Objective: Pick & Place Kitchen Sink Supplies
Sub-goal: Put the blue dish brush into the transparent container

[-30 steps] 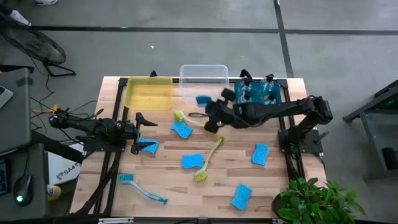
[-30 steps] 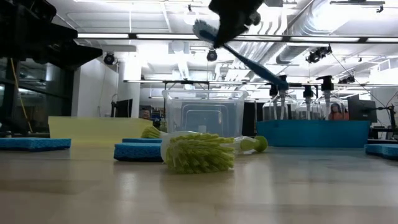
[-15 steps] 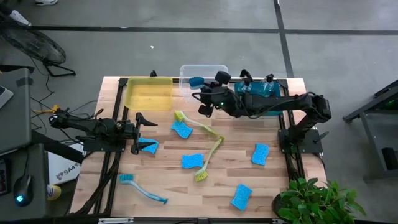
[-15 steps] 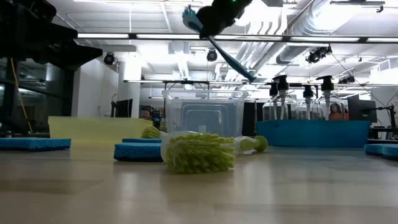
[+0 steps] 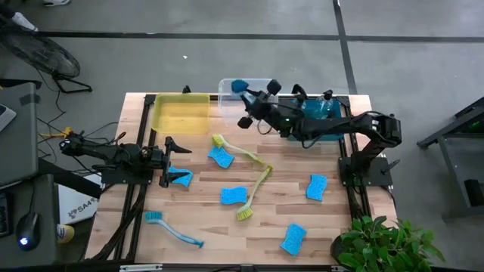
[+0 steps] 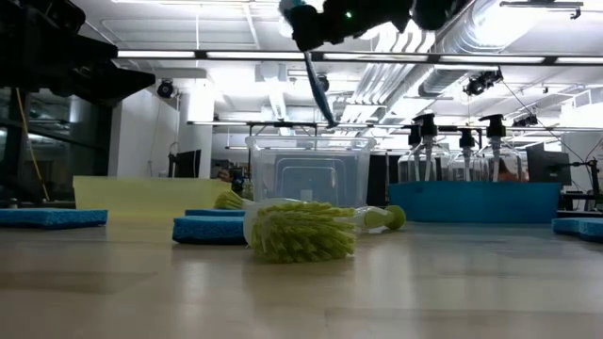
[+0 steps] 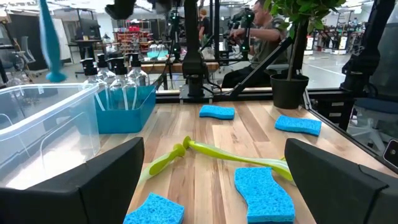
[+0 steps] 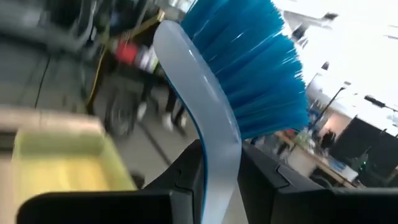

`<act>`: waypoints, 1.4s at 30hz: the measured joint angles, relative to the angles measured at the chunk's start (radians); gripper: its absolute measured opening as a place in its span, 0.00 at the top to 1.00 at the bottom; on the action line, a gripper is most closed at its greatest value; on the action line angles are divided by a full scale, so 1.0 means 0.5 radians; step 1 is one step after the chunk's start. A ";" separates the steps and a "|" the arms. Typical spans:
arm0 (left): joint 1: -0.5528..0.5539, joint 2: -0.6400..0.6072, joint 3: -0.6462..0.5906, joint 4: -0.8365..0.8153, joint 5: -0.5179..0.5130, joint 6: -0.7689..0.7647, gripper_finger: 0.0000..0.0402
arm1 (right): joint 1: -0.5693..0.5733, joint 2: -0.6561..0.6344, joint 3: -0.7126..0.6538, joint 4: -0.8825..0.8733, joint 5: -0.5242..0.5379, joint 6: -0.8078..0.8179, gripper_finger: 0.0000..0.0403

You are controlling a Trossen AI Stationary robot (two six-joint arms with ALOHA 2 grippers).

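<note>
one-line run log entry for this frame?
right gripper: shut on blue dish brush, raised over clear bin | left gripper: open, waiting at left table edge | on table: three brushes, five sponges

- The right gripper [image 6: 316,26] hangs high at the top of the scene, closed on a blue long-handled dish brush [image 6: 316,80] whose handle points down toward the clear plastic bin [image 6: 309,172] at the far edge.
- A yellow-green dish brush [image 6: 306,231] lies near, on the wooden table [image 6: 301,292], bristles forward.
- A flat bright-blue sponge [image 6: 207,229] rests just left of it; another blue sponge [image 6: 47,217] lies at far left.
- A yellow bin [image 6: 151,193] stands far left, a teal bin [image 6: 476,200] far right with clear spray bottles [image 6: 462,155] in it.
</note>
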 joint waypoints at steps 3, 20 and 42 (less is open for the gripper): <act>0.000 0.000 -0.001 0.000 0.000 0.000 0.05 | -0.074 0.000 -0.156 0.374 -0.068 0.139 0.84; 0.000 0.000 0.000 0.000 0.000 0.000 0.05 | -0.308 0.235 -0.287 0.609 0.308 0.771 0.83; 0.000 0.001 -0.001 0.000 0.000 0.000 0.05 | -0.530 0.298 -0.285 -0.012 0.466 1.427 0.82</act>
